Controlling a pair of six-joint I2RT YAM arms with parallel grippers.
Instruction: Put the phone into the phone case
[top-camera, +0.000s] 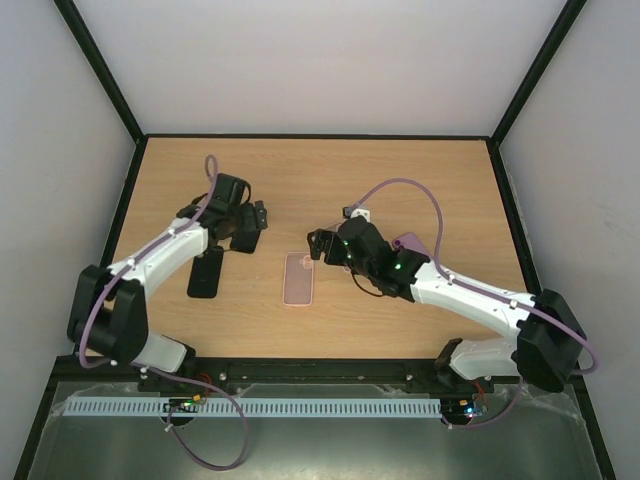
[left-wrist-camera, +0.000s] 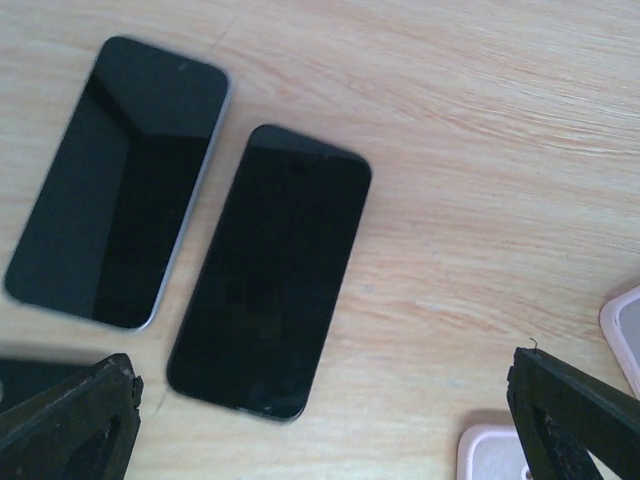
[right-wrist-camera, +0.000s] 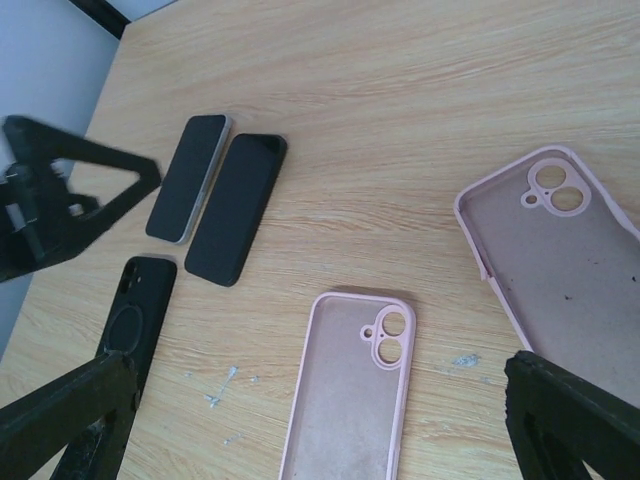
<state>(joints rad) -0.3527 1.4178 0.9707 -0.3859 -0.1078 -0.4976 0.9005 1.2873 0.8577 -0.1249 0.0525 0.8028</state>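
Two phones lie side by side, screens up, on the wooden table: a silver-edged phone (left-wrist-camera: 115, 180) and an all-black phone (left-wrist-camera: 270, 270). They also show in the right wrist view, the silver-edged one (right-wrist-camera: 190, 178) and the black one (right-wrist-camera: 235, 208). My left gripper (left-wrist-camera: 320, 440) is open and empty, hovering just above and beside the black phone. An empty pink phone case (right-wrist-camera: 355, 390) lies open side up at the table's middle (top-camera: 299, 277). My right gripper (right-wrist-camera: 320, 440) is open and empty above it, and in the top view (top-camera: 318, 245) it hangs at the case's far end.
A larger pink case (right-wrist-camera: 555, 260) lies open side up to the right, partly under my right arm (top-camera: 405, 243). A black case (right-wrist-camera: 135, 320) lies near the phones (top-camera: 206, 272). White specks (right-wrist-camera: 215, 385) mark the table. Corners of pink cases (left-wrist-camera: 490, 455) show near my left gripper.
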